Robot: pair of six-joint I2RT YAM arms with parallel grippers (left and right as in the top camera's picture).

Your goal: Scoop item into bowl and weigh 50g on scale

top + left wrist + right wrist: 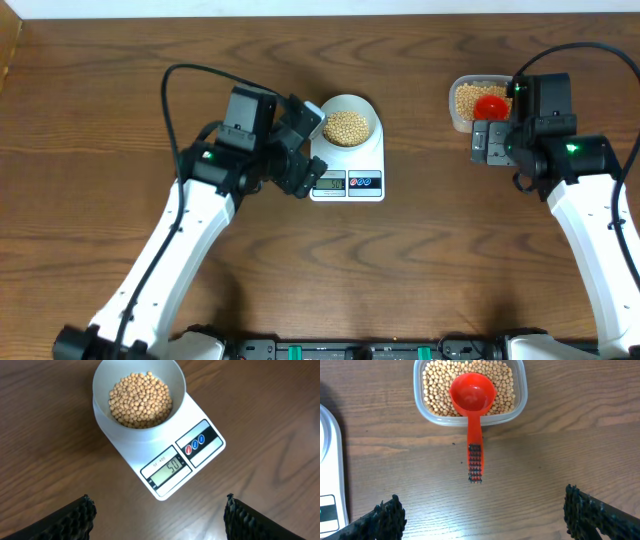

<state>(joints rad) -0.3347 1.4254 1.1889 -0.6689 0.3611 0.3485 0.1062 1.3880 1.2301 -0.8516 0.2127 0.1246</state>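
Note:
The pale bowl (102,410) stands on the white scale (205,462) and holds a heap of tan beans (141,400). The scale's display (167,466) reads 50. My left gripper (158,506) hovers open just in front of the scale, nothing between its fingers; from overhead the left gripper (304,152) sits at the scale's (348,172) left side. My right gripper (482,500) is open and empty over bare table, short of a red scoop (472,394) whose handle points toward it. The scoop rests empty on more beans (432,390).
The beans at the right lie in a clear plastic tub (520,395), which stands at the back right (460,100) of the wooden table (430,250). The scale's edge (330,475) shows at the left of the right wrist view.

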